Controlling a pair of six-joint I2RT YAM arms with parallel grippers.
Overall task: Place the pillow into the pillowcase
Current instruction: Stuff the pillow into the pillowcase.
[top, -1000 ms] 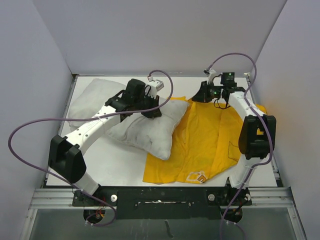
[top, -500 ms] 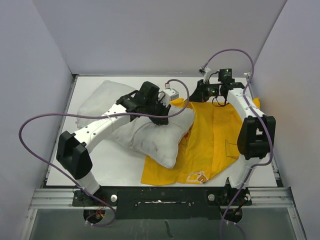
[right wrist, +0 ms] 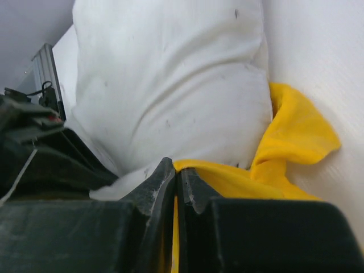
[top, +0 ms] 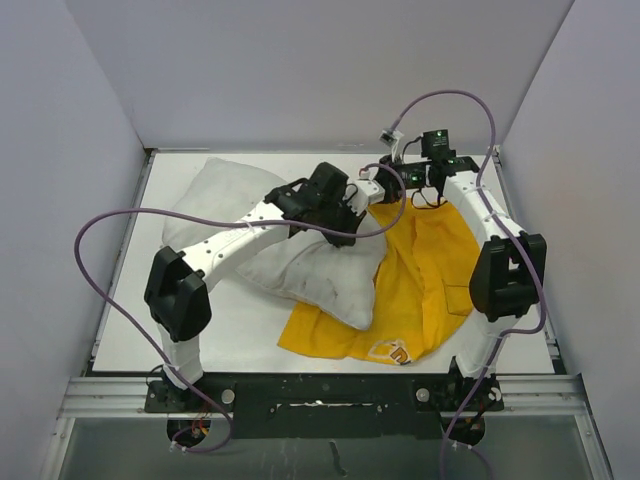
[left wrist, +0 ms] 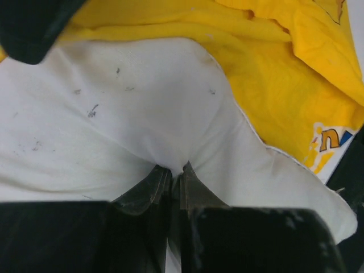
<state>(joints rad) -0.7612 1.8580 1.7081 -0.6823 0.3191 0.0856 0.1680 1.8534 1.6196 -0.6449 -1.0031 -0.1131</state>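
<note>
My left pincer (left wrist: 175,170) clamps the pillow (top: 320,280) to steer it into the pillowcase (top: 440,250), whose edge my right pincer (right wrist: 176,170) pinches, likely holding its mouth open, near the tabletop's (top: 250,322) far edge.

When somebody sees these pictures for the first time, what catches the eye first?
The yellow pillowcase, at centre right, catches it first. The white pillow lies left of it, one end overlapping the yellow cloth. The left gripper pinches the pillow, the right gripper the pillowcase's far edge.

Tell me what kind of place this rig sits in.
Probably a lab test cell: plain panel walls box in a white table, and the cabled left arm and right arm are mounted on an aluminium rail at its near edge.
</note>
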